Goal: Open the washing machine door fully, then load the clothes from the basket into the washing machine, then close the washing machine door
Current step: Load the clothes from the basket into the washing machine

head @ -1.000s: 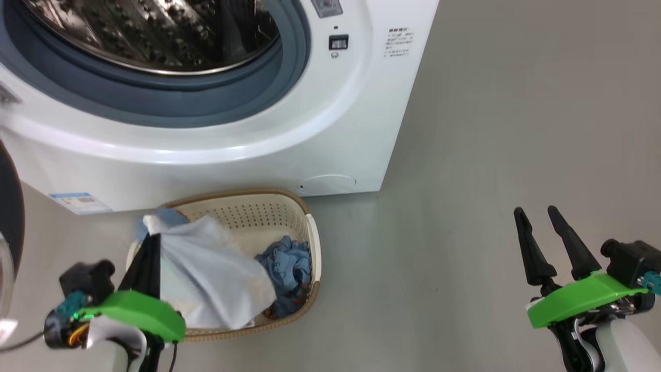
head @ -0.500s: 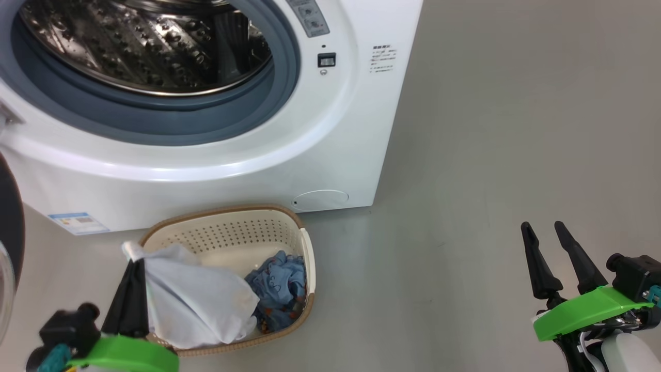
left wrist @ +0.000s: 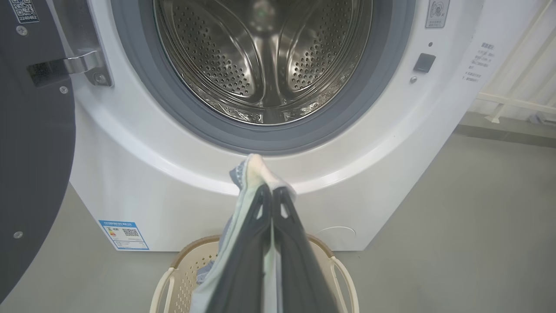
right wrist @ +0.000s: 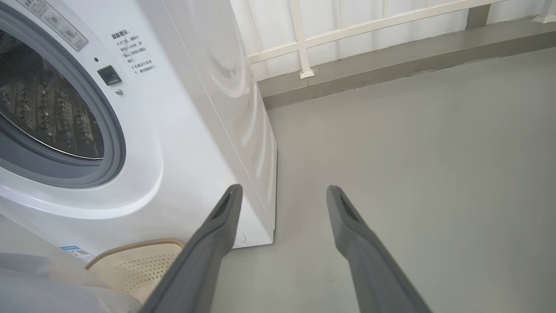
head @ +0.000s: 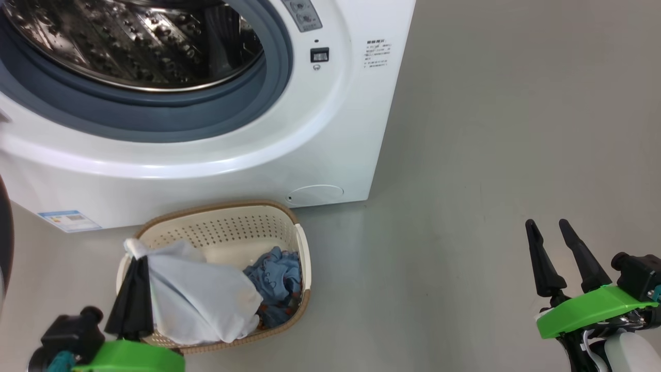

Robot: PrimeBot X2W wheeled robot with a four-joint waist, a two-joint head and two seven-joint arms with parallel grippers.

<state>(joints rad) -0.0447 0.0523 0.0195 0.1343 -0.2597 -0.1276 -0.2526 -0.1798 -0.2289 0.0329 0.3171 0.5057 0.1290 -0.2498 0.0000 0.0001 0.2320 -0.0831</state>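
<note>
Garment (head: 201, 294), pale white-blue, hangs bunched from pinching left jaws over cream basket (head: 227, 232); right jaws spread.

Washing machine (head: 217, 155) with door (left wrist: 34, 152) swung open left; near cream basket (head: 232, 230) holds blue printed garment (head: 276, 279), pale garment (head: 196, 299) raised by corner

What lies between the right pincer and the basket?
Bare grey floor, nothing else, as the head view shows; the open right pincer stands well to the right of the basket, apart from it.
</note>
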